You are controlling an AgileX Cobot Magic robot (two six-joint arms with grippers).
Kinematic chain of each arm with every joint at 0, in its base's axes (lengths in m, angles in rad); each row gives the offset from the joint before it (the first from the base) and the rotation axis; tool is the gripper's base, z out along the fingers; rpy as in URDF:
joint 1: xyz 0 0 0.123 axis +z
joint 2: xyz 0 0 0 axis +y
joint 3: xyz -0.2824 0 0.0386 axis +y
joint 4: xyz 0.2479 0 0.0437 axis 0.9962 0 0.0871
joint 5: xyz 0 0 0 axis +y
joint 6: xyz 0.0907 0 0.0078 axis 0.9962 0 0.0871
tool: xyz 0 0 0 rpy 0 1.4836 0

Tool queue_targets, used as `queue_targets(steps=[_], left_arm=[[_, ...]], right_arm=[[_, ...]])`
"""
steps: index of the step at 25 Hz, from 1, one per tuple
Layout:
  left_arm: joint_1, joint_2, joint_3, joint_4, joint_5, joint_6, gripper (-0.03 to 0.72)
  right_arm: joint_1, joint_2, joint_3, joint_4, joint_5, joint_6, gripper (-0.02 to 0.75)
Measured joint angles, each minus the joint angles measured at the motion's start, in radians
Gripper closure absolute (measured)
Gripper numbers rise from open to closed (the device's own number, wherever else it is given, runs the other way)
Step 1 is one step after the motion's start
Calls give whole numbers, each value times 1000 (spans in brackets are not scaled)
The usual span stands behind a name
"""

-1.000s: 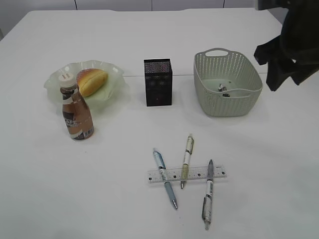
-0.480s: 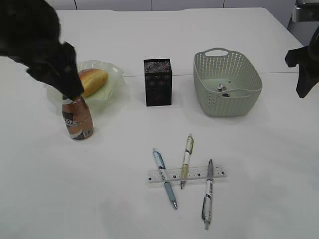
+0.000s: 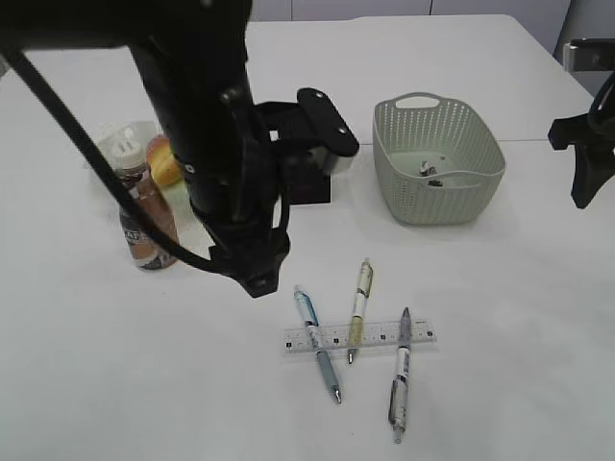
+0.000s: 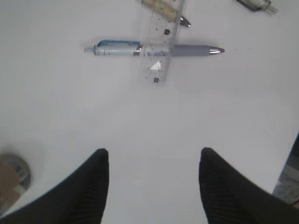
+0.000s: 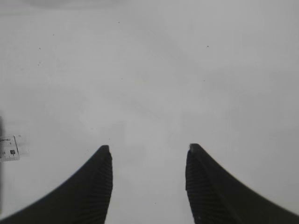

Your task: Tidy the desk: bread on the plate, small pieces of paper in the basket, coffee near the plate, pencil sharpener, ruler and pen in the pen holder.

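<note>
Three pens lie at the front centre: a blue one (image 3: 317,341), a cream one (image 3: 359,305) and a grey one (image 3: 402,375). A clear ruler (image 3: 360,337) lies across them. In the left wrist view the ruler (image 4: 161,51) crosses the blue pen (image 4: 117,48). The bread (image 3: 165,165) lies on the green plate (image 3: 106,144), with the coffee bottle (image 3: 142,216) in front. My left arm largely hides the black pen holder (image 3: 312,187). My left gripper (image 3: 258,279) (image 4: 152,151) is open and empty, just left of the pens. My right gripper (image 3: 584,192) (image 5: 148,148) is open and empty at the right edge. No sharpener shows on the table.
A grey-green basket (image 3: 432,202) stands right of the pen holder with small dark and white items (image 3: 430,171) inside. The bottle's base (image 4: 11,179) shows at the lower left of the left wrist view. White table lies under the right gripper.
My left arm has swung in from the far left, past the plate and bottle, to the table's middle, left of the pens. The right arm has drawn back to the right edge.
</note>
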Motion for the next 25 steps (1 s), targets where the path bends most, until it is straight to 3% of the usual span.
queue_targets(steps=[7, 18, 25], left_arm=[[-4, 143, -19, -5, -82, 31, 241], [-60, 320, -221, -108, -99, 72, 231], [-64, 365, -252, -117, -103, 94, 224]], right_arm=[[0, 2, 0, -28, -3, 3, 336], [0, 3, 0, -70, -4, 3, 336], [0, 3, 0, -72, -4, 5, 336]])
